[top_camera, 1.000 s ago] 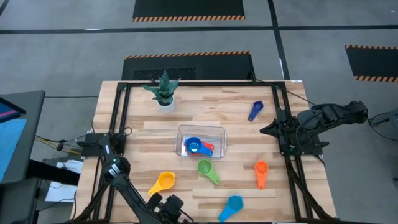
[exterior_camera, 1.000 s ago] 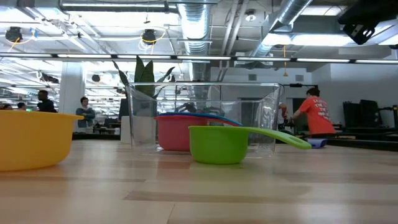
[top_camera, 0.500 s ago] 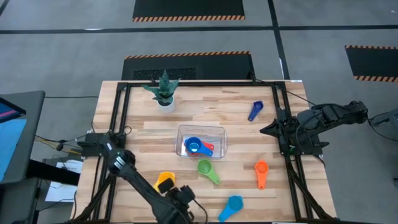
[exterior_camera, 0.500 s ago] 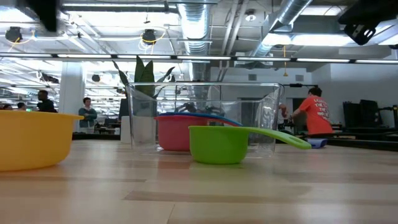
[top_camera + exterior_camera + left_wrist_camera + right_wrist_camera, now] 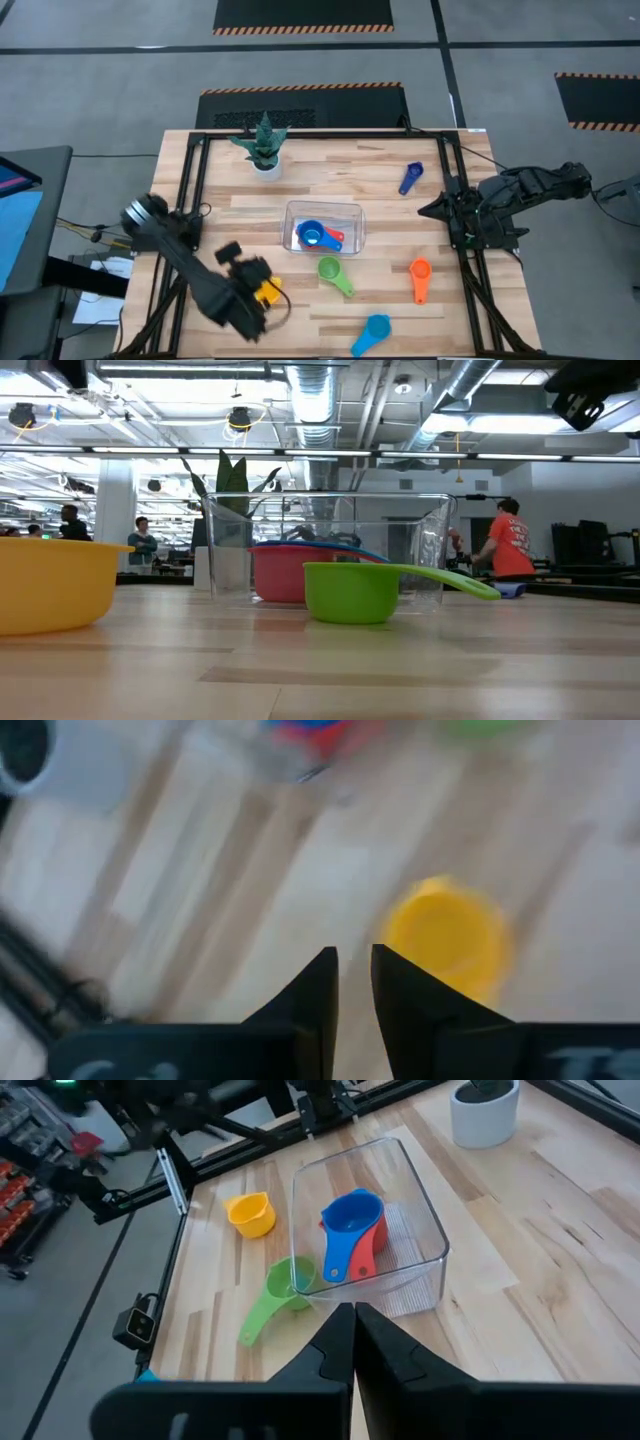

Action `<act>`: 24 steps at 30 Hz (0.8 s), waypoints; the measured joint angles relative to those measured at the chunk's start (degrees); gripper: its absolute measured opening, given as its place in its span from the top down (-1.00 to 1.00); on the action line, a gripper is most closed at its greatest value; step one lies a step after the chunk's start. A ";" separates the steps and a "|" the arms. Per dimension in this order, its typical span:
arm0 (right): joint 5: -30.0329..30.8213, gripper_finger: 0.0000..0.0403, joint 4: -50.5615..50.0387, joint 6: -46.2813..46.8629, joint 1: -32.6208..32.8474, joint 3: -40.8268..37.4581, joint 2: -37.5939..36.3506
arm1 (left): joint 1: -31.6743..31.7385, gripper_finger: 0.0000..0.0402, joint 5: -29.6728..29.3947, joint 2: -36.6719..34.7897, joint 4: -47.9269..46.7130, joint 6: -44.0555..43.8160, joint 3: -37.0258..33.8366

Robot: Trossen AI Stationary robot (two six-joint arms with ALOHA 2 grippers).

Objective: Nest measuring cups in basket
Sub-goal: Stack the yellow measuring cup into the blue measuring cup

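Note:
Inside the clear basket [image 5: 352, 212] a blue measuring cup [image 5: 311, 235] sits nested in a red one [image 5: 334, 241]. Resting on the table are a yellow cup [image 5: 268, 291], a green one [image 5: 333, 273], an orange one [image 5: 419, 277], a light blue one [image 5: 374, 332] and a dark blue one [image 5: 410, 178]. My left gripper [image 5: 353, 960] hovers above the table just beside the yellow cup [image 5: 445, 940], its fingers a narrow gap apart with nothing between them. My right gripper [image 5: 353, 1315] waits shut over the table's right edge [image 5: 432, 208].
A white plant pot [image 5: 265, 160] stands at the far left of the table. Black frame rails run along the left and right edges. Bare wood lies between the yellow cup and the basket. People show in the room beyond the table.
My left gripper has swung up from the table's near edge toward the far left and now hangs over the yellow cup. The cups and the basket have stayed where they were.

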 joint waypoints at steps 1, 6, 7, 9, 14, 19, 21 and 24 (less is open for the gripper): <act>0.00 0.85 0.29 0.00 0.02 0.00 0.00 | 0.71 0.75 0.69 -2.68 2.58 1.48 -4.01; 0.74 0.83 1.36 0.02 0.00 0.00 0.02 | 4.63 0.70 8.52 -12.16 22.74 15.61 -20.76; 1.31 0.82 1.54 0.08 0.00 0.00 0.02 | 5.36 0.68 9.84 -13.66 25.92 18.63 -23.52; 2.12 0.82 2.11 0.70 0.00 0.00 0.04 | 6.82 0.63 12.26 -15.77 31.79 23.71 -28.20; 3.54 0.81 2.21 0.94 0.00 0.00 0.06 | 10.50 0.46 18.84 -17.53 38.97 33.58 -33.96; 3.54 0.81 1.92 0.94 0.00 0.00 0.07 | 12.67 0.28 21.15 -16.61 41.72 36.42 -34.28; 3.47 0.81 1.72 0.94 0.00 0.00 0.04 | 13.40 0.22 20.77 -16.67 45.46 36.92 -34.28; 3.33 0.81 1.35 0.92 0.00 0.00 0.04 | 14.04 0.15 20.79 -16.60 47.74 39.07 -34.28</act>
